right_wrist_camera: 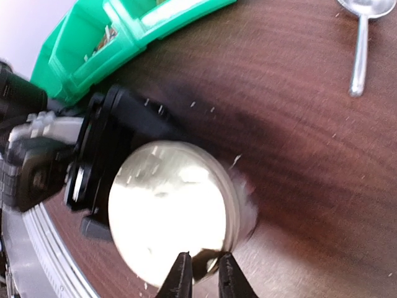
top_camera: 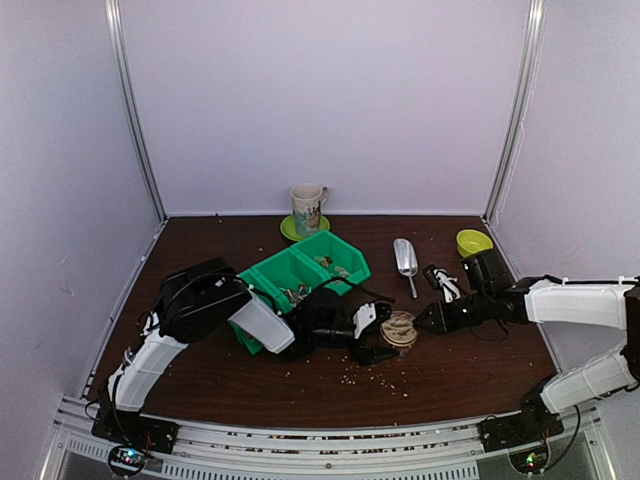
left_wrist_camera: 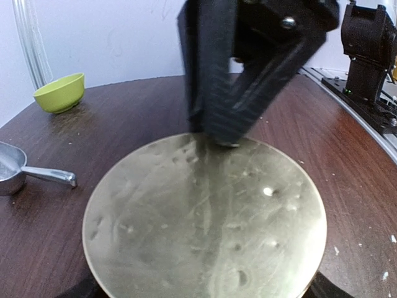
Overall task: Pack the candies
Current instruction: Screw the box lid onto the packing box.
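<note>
One jar (top_camera: 403, 341), left tool (top_camera: 380, 336) around it, right tool (right_wrist_camera: 203, 274) seemingly on lid (left_wrist_camera: 205, 217).

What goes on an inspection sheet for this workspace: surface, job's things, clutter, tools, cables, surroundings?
Surface: dark wooden table, pale specks scattered in front of the jar.
Job's things: jar upright, tan jar lid on it; green three-compartment bin, contents too small to name.
Clutter: metal scoop, yellow-green bowl, mug on a green saucer.
Tools: left tool clamps the jar's sides; right tool opens at the lid's rim.
Cables: black cables along the left arm, clear of the jar.
Surroundings: pale walls, metal corner posts.
</note>
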Robot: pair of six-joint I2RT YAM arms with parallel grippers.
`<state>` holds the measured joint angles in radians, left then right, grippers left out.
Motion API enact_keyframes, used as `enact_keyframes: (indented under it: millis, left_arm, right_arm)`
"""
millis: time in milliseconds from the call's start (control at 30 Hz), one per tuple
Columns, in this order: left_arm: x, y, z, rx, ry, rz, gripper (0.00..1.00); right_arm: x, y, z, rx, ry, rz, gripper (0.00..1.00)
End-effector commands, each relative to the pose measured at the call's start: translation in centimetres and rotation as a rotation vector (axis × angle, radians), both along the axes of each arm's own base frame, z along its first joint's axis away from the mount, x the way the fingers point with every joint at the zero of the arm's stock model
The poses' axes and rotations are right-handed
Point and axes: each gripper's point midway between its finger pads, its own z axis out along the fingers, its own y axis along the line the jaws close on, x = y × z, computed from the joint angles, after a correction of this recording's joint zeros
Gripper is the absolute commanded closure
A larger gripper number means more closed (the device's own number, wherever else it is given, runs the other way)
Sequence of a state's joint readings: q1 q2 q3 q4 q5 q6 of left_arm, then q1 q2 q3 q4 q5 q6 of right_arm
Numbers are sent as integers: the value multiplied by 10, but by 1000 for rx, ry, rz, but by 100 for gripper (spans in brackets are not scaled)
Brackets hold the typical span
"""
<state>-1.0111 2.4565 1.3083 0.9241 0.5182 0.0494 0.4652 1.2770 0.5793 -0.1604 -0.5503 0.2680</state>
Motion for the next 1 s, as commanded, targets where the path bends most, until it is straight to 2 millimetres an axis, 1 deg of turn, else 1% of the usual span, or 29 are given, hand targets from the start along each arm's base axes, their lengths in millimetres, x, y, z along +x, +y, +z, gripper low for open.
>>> enact_keyframes:
  millis: [0, 100, 133, 167, 333, 400, 500, 533, 633, 800, 967]
  left_arm:
    - [31, 28, -51, 142, 56, 163, 26]
    - [29, 29, -49, 141, 49, 152, 25]
    - [28, 29, -49, 142, 48, 148, 25]
    - [27, 29, -48, 143, 43, 140, 24]
    - [15, 30, -47, 154, 24, 69, 23]
    - [9, 31, -44, 145, 20, 29, 23]
    - [2, 36, -41, 129, 37, -36, 23]
    - [1, 38, -41, 126, 45, -52, 23]
    - [-2, 44, -38, 104, 80, -119, 23]
    - [-3, 53, -33, 65, 139, -216, 26]
    - [-3, 53, -31, 57, 140, -234, 27]
  right_arm:
    - [-36, -2, -10, -35, 99, 62, 81]
    - [-32, -5, 3, -63, 52, 63, 72]
    - [-31, -6, 9, -74, 35, 64, 67]
    - [-26, -6, 19, -82, 0, 66, 62]
    - [-10, -11, 55, -149, -142, 91, 33]
    - [-4, -9, 65, -168, -204, 123, 21]
    - [1, -1, 75, -182, -323, 200, 11]
    - [1, 2, 77, -184, -361, 230, 1]
    - [-1, 13, 78, -198, -467, 329, 0]
    - [7, 27, 78, -204, -548, 400, 0]
    - [5, 47, 65, -208, -569, 545, 0]
